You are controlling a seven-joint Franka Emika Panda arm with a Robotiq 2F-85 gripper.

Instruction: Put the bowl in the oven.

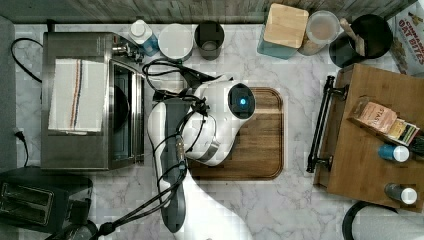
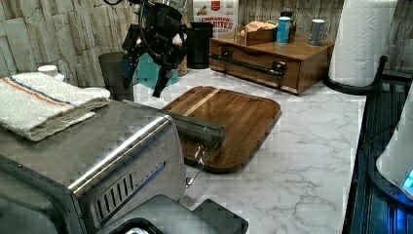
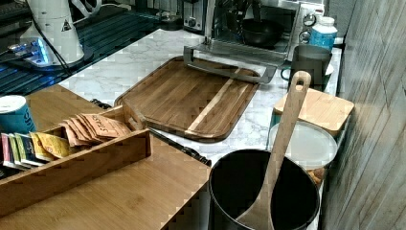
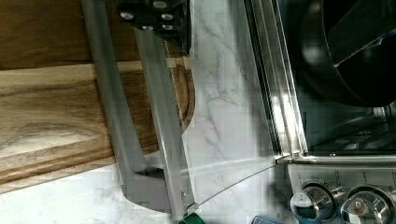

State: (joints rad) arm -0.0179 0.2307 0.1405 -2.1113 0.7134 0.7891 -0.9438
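bowl [image 3: 261, 31] sits inside oven [image 1: 90, 100] | door down | my gripper [image 2: 146, 80] above board [image 2: 229, 117], fingers spread, empty

Bowl [image 3: 261, 31] inside oven [image 1: 90, 100], at top view's left on bench [image 1: 300, 200]. Oven door [image 3: 230, 60] down flat, edge over cutting board [image 1: 255, 135]. Folded towel [image 1: 77, 95] on oven. Toaster [image 1: 40, 197] just below oven in top view. Wooden tray [image 1: 370, 150] at top view's right. Cups and jars along back wall.
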